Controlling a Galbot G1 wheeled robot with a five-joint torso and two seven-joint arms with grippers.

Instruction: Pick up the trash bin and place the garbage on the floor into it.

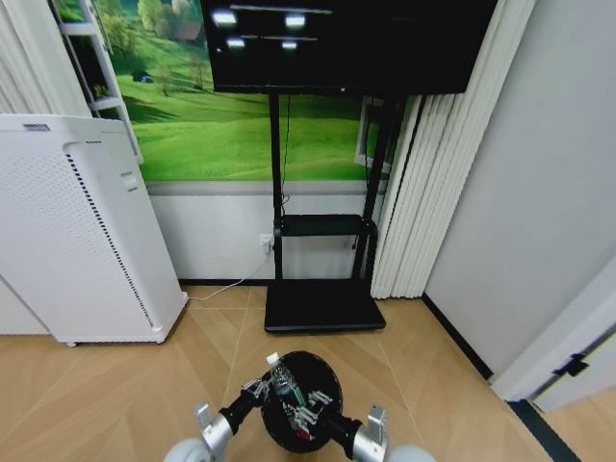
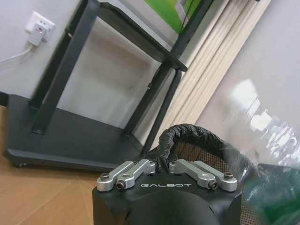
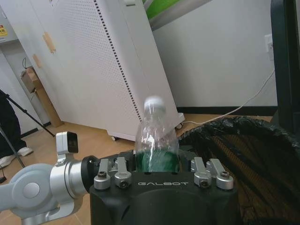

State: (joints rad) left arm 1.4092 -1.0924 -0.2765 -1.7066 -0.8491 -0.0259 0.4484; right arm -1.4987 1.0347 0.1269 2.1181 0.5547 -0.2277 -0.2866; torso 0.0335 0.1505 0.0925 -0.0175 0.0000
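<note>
Trash bin (image 1: 298, 414) sits low at the 6 o'clock edge of the head view, held above the parquet floor (image 1: 115, 385) between both arms. The left gripper (image 1: 258, 390) meets its rim at about 10 o'clock; the right gripper (image 1: 310, 420) is over the opening, near the bin's centre. A black TV stand (image 1: 324, 306) stands at 12 o'clock beyond the bin, a white cabinet (image 1: 77, 231) at 10 o'clock.

Left wrist view: the left gripper (image 2: 163, 165) has its jaws clamped on the bin's bag-wrapped rim (image 2: 192, 133), fingers closed against it. The bin is carried by this hold.

Right wrist view: the right gripper (image 3: 157, 161) is opening its jaws around the clear bottle (image 3: 156, 140) with the green label, neck upright, over the bin's opening.

Judgement: the step in hand is depositing the bottle. The move now under way is parting the right jaws over the opening while the left hold keeps the bin level. Whether other garbage already lies inside cannot be told.
</note>
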